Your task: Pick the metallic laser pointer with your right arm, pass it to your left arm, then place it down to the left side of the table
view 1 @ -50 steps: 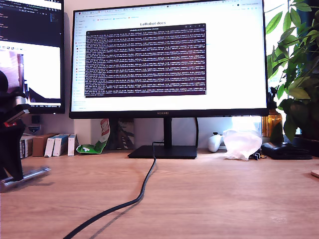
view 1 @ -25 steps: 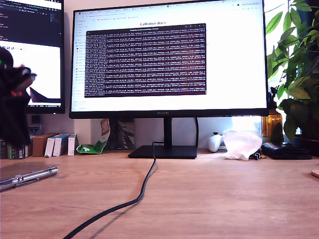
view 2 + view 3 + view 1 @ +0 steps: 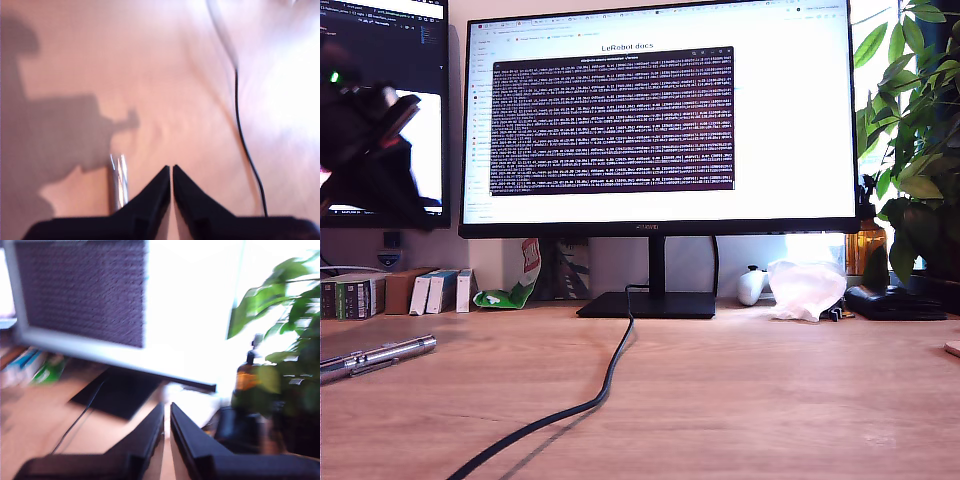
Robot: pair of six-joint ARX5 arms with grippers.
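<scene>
Nearest you, the metallic laser pointer (image 3: pixel 375 356) lies flat on the table (image 3: pixel 740 400) at the exterior view's left — rigid, smooth metal, likely to roll, so grip it mid-barrel, across its width. Above it, my first gripper (image 3: pixel 171 170) is closed and empty. Farther off, my second gripper (image 3: pixel 166 407) is closed too, empty, facing the monitor (image 3: pixel 80 295).

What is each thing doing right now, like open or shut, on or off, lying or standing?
Pointer: lying flat on the table, nothing holding it.
My first tool: shut, empty, above the pointer.
My second tool: shut, empty.
Monitor: on, showing text.
Second monitor: on.
Cable: lying loose across the table.
</scene>
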